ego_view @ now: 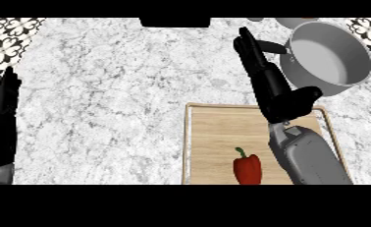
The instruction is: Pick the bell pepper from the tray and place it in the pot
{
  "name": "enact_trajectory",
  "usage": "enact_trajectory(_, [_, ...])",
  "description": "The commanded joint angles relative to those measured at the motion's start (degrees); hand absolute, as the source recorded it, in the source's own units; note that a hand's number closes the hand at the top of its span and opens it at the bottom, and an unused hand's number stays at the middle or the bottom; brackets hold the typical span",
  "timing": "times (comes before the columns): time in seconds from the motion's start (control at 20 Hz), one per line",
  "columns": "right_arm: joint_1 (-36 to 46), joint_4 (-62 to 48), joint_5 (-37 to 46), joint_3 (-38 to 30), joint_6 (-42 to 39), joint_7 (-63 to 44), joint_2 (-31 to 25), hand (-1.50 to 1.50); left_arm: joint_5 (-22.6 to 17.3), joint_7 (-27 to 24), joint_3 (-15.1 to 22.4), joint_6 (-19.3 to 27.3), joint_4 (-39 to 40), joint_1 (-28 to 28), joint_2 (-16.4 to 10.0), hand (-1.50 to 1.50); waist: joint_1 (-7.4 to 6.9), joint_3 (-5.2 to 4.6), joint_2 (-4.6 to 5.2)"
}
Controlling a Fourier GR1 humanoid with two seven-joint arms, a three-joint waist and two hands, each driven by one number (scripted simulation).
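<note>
Head view has the bell pepper [247, 168] sitting near the front edge of the tray [214, 142], right hand [274, 91] flat-fingered and empty past its far edge just beside the pot [326, 56], left hand [9, 98] resting open at the left edge of the counter [109, 83].

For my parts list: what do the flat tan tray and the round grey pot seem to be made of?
The flat tan tray looks like pale wood, matt: faint grain lines show on it. The round grey pot looks like metal, perhaps steel, satin: smooth grey with soft shading inside.
</note>
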State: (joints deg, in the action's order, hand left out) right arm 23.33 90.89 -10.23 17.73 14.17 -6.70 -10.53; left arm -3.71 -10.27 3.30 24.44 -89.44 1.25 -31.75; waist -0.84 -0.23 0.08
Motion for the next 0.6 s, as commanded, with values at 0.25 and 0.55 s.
enact_trajectory(0.25, [-13.9,0.64,10.58,14.97,-1.77,-6.27,-5.35,1.5,-8.18,10.74,12.57,-14.57,4.45,0.37,7.3,0.0,6.05,-0.04,0.12])
enact_trajectory(0.55, [-18.51,9.75,29.22,8.85,24.02,10.06,-5.12,-1.5,-11.09,12.34,14.45,-15.93,6.06,2.66,11.11,0.0,7.95,0.23,-1.11])
